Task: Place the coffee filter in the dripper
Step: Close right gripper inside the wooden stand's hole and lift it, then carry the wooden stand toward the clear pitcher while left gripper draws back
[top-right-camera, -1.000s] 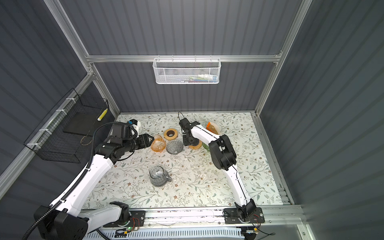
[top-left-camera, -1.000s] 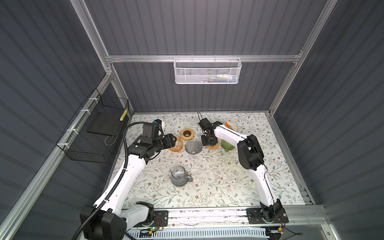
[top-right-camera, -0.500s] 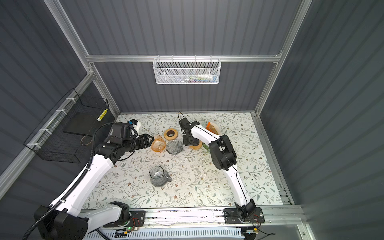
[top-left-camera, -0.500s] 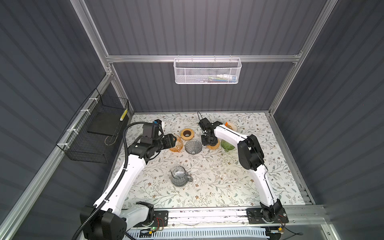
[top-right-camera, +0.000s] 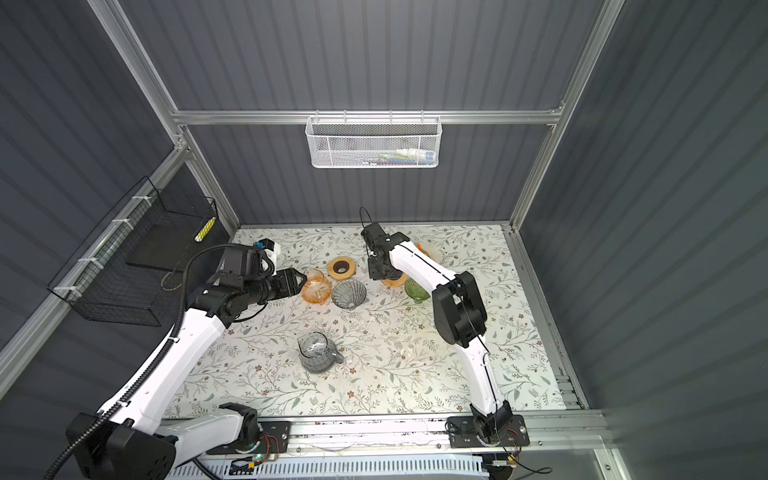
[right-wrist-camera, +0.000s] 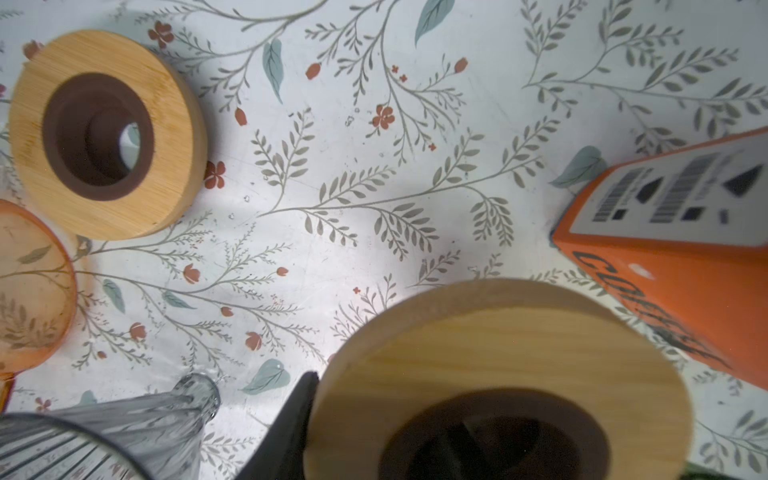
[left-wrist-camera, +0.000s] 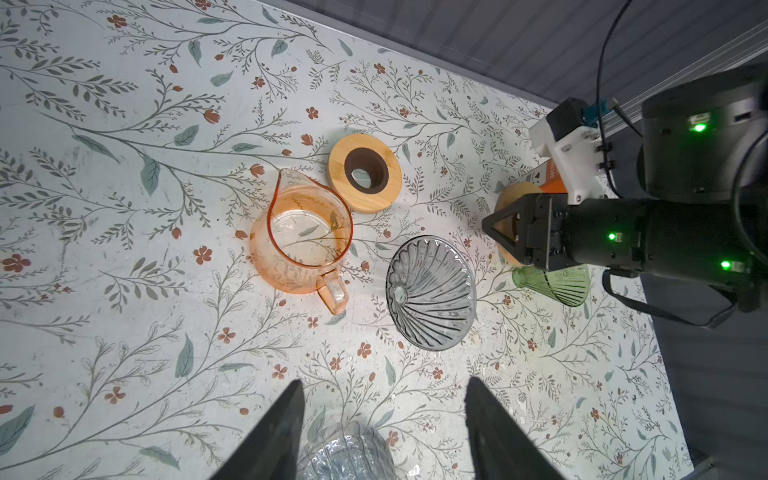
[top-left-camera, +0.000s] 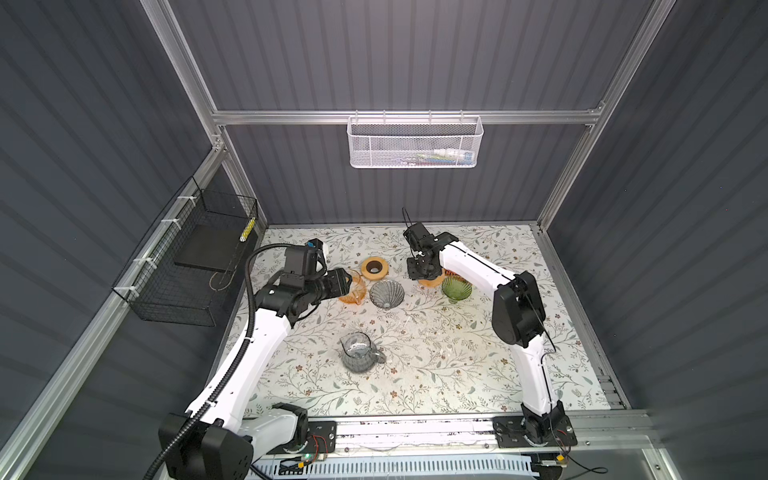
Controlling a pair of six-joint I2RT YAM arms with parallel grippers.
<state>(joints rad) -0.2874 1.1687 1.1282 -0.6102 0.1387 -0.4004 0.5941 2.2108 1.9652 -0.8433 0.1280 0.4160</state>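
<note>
The floral tabletop (top-left-camera: 478,374) carries everything, and the task has barely started, by my reading. No loose coffee filter shows in any view. The filters are presumably inside the orange box (right-wrist-camera: 685,291), which stands at the back just beside the right arm.

The left hand (left-wrist-camera: 384,382) hovers with its jaws wide and nothing between them. A clear grey pitcher (top-left-camera: 357,351) sits alone nearer the front, and an orange pitcher (left-wrist-camera: 301,237) stands empty.

Just beside the orange pitcher is the grey dripper (left-wrist-camera: 430,291), a ribbed glass cone with nothing in it. It stands upright, its wide mouth facing up. A green dripper (top-left-camera: 456,287) lies close by on its other side, also empty.

The right hand (left-wrist-camera: 503,235) is narrowed onto a wooden ring (right-wrist-camera: 498,353), one finger in the hole and one outside the rim. A second ring (left-wrist-camera: 365,172) lies free behind the orange pitcher.

What is left is the whole job: getting a filter out of the box and seating it in a cone.

The box's opening is cut off, so its contents cannot be seen. The held ring is blurred, but it is off the tabletop. The right arm partly covers the green dripper and the box in both top views.
</note>
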